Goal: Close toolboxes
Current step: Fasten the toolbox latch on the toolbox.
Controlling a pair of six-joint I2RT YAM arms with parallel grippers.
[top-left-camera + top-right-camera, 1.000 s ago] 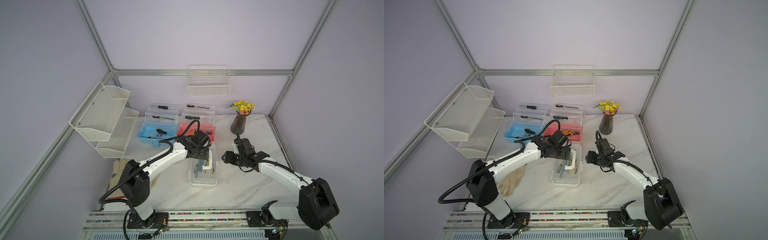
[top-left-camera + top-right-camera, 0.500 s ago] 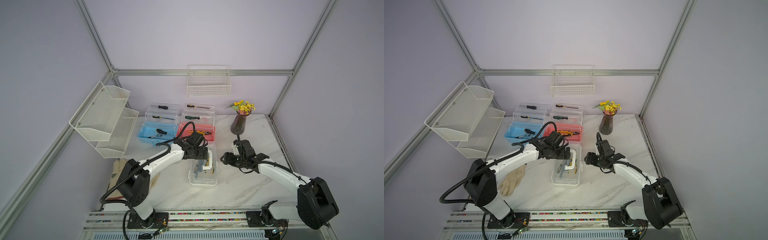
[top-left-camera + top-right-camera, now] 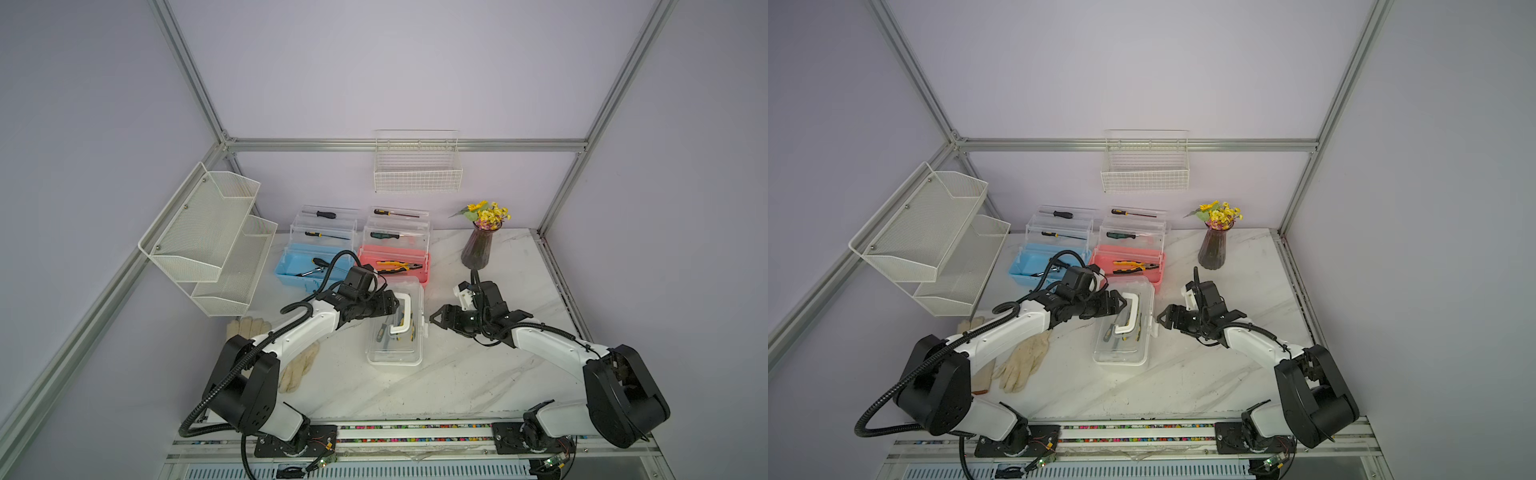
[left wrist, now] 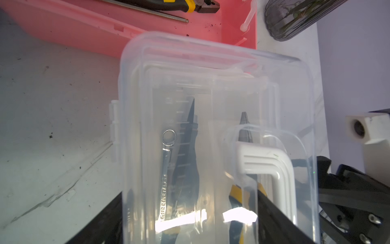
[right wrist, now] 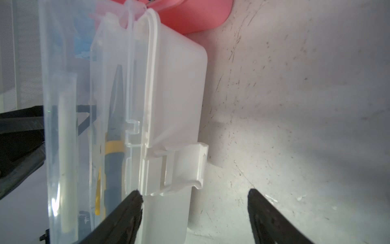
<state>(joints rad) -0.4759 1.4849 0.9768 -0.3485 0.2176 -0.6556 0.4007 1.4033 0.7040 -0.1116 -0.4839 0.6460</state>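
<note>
The white toolbox (image 3: 395, 353) sits mid-tabletop (image 3: 457, 374) with its lid down and its side latch (image 5: 185, 166) sticking out unfastened. The right end effector (image 5: 194, 193) gapes either side of that latch, touching nothing. The left end effector (image 3: 393, 305), fingers apart, hovers over the lid by the handle. It looks like light, slick, thin plastic to me: steady the lid and push the latch's lip.
</note>
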